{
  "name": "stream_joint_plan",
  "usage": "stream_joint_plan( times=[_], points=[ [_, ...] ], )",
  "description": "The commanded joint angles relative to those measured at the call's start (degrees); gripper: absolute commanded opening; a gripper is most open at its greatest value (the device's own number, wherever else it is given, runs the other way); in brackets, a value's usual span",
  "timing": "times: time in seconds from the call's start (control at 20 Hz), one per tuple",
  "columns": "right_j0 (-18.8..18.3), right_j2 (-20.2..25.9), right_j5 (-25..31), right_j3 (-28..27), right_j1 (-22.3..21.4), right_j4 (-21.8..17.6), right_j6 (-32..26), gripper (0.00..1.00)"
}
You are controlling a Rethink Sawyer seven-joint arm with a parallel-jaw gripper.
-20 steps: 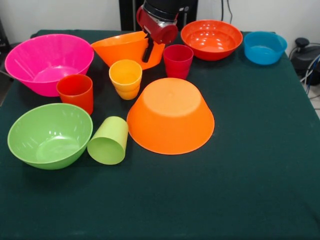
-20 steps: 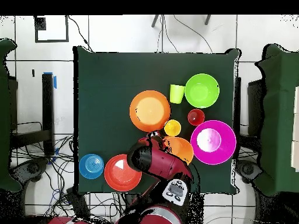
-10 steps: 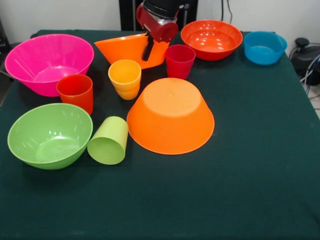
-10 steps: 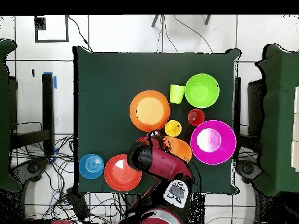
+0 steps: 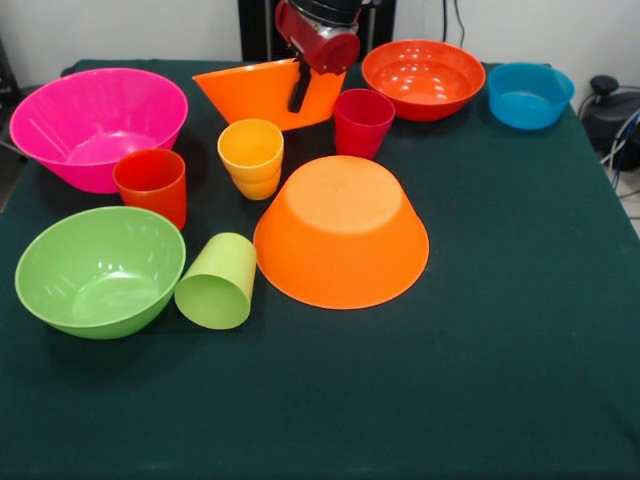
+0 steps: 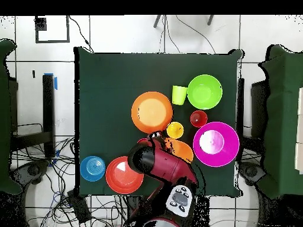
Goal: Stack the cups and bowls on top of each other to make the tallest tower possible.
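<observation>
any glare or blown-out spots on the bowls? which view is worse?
Front view: soft highlights inside the red-orange bowl and pink bowl, detail kept. Overhead view: worse, the pink bowl's centre washes out near white and the red-orange bowl carries a pale patch.

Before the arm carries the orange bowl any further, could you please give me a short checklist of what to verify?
1. Pincer shut on the rim of the held orange bowl: ok.
2. Held bowl level: not ok, it hangs tilted.
3. Upturned orange bowl resting base up, top bare: ok.
4. Magenta-red cup clear of the held bowl: cannot tell, they sit very close.
5. Yellow-orange cup upright beside the path: ok.
6. Lime green cup upright: not ok, it lies on its side.
</observation>
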Motion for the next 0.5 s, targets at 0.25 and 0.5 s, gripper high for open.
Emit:
stream_joint_plan(
  times=[0.25,0.5],
  points=[
    [0.83,2.74,13.37,5.58,-11.13,-4.49,0.04,0.0],
    [1.29,1.78,19.31,6.5,-16.16,-5.95,-1.2,0.0]
  ],
)
